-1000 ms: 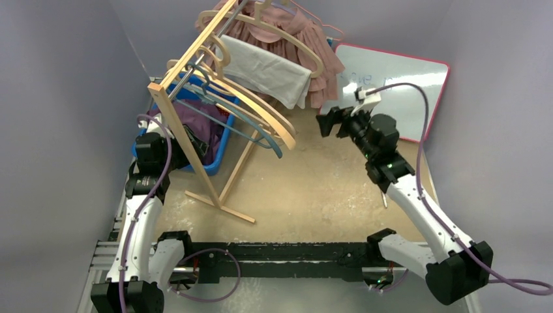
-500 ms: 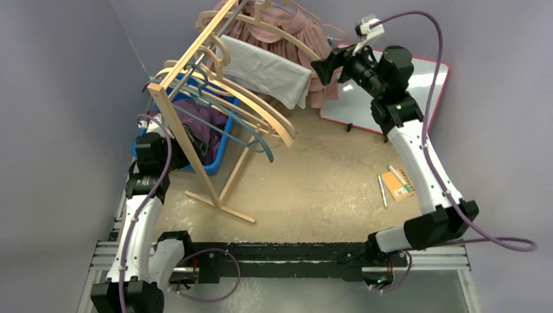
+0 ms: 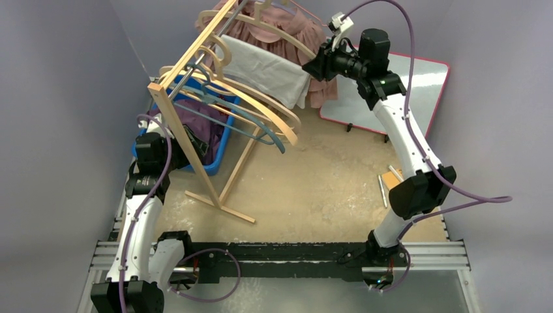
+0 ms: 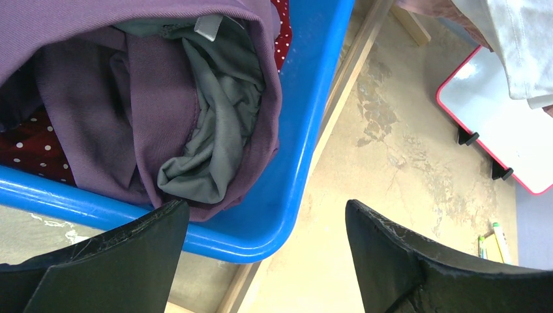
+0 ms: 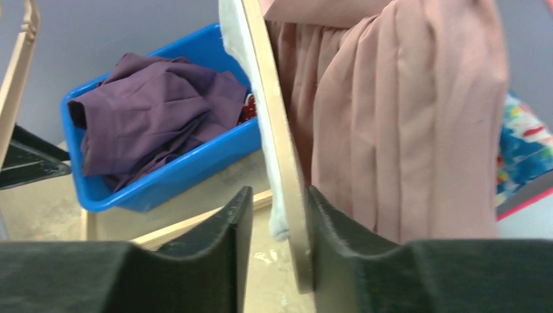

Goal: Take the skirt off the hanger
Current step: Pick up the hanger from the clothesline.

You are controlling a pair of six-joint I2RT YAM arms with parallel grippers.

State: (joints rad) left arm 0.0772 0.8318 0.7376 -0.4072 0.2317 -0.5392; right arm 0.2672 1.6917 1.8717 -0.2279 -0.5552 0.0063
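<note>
Finds the white skirt (image 3: pixel 269 68), taken for the task's garment, at upper centre of the overhead view, draped over a wooden hanger (image 5: pixel 274 130) on the rack (image 3: pixel 195 49). Cannot be slid free while that hanger swings, so probably reaches there to steady or pinch at the hanger's lower end, by the skirt's right edge, with the right pincer (image 5: pixel 277 241). Straddles the hanger arm at lower centre of the right wrist view, jaws drawing in, now to roughly a third open. Seems to press the pad on the frame's right (image 5: pixel 339 254) against the wood, and leaves the pad on the frame's left (image 5: pixel 228 254) apart from it, with a dangling corner of white cloth in the gap. Not clamped, then, and grips nothing firmly as far as shows. Leaves the pink pleated garment (image 5: pixel 404 117) just behind the hanger untouched. Parks the left pincer (image 4: pixel 267 215) spread wide and empty above the blue bin (image 4: pixel 316 98) of purple clothes (image 4: pixel 98 98), at left of the overhead view, likely just out of the way.
</note>
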